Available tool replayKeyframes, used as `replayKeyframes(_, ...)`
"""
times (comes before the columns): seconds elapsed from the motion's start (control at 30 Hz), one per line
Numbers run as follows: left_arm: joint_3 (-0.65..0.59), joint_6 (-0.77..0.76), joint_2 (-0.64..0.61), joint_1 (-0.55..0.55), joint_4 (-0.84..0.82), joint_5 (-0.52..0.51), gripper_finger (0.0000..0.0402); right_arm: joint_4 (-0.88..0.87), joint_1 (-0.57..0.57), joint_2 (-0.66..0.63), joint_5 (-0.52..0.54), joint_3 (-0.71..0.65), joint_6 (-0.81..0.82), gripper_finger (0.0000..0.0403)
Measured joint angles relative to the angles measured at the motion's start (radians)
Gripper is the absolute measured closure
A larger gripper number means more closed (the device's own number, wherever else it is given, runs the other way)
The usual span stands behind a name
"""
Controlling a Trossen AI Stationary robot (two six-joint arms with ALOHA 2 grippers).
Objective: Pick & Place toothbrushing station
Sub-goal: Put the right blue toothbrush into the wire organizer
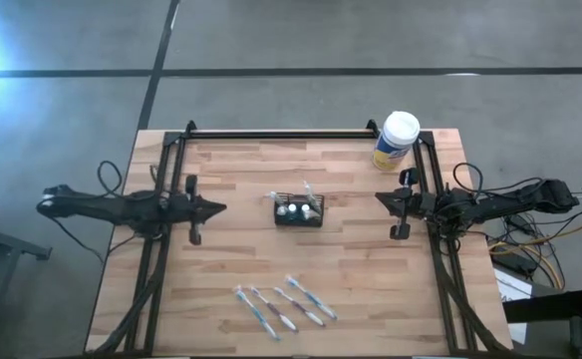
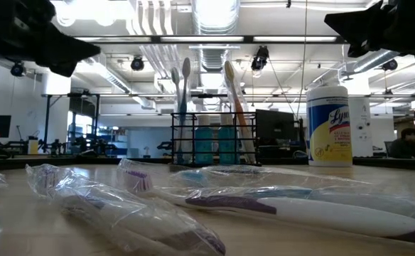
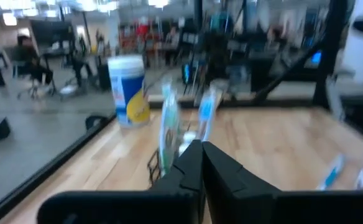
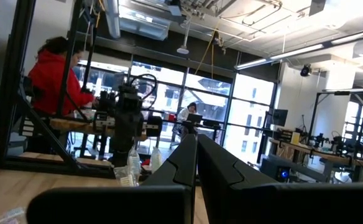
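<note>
With four toothbrushes (image 1: 283, 304) lying nearer the front edge of the table (image 1: 231, 269) than the basket (image 1: 299, 211), both the left pincer (image 1: 217, 208) and right pincer (image 1: 380, 197) flank the basket, closed and empty.

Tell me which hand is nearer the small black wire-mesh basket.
Left, narrowly. The left hand sits shut to the small black wire-mesh basket's left; the right hand, also shut, sits slightly farther off on its right.

My two arms are dark, slim and jointed. The left arm (image 1: 122, 206) shows at the frame's left and the right arm (image 1: 490, 202) at its right, with black and yellow cables (image 1: 520, 239) trailing there. My wrist views show matte black, angular fingers (image 3: 225, 177).
</note>
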Motion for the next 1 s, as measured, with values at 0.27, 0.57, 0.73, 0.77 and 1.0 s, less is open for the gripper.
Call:
replayKeyframes(0.27, -0.057, 0.020, -0.105, 0.000, 0.013, 0.047, 0.0398, -0.003, 0.000, 0.001, 0.000, 0.000, 0.000, 0.0394)
replayKeyframes(0.57, -0.087, 0.027, -0.157, 0.000, -0.004, 0.047, 0.0399, -0.007, 0.000, 0.002, 0.000, 0.000, -0.002, 0.0394)
replayKeyframes(0.73, -0.088, 0.027, -0.159, 0.000, -0.009, 0.047, 0.0398, -0.008, 0.000, 0.002, 0.000, 0.000, -0.015, 0.0394)
replayKeyframes(0.77, -0.088, 0.027, -0.160, 0.000, -0.015, 0.047, 0.0398, -0.008, 0.000, 0.002, 0.000, 0.000, -0.016, 0.0394)
replayKeyframes(1.0, -0.088, 0.019, -0.164, 0.000, -0.036, 0.047, 0.0399, -0.014, 0.000, 0.002, 0.000, 0.000, -0.027, 0.0394)
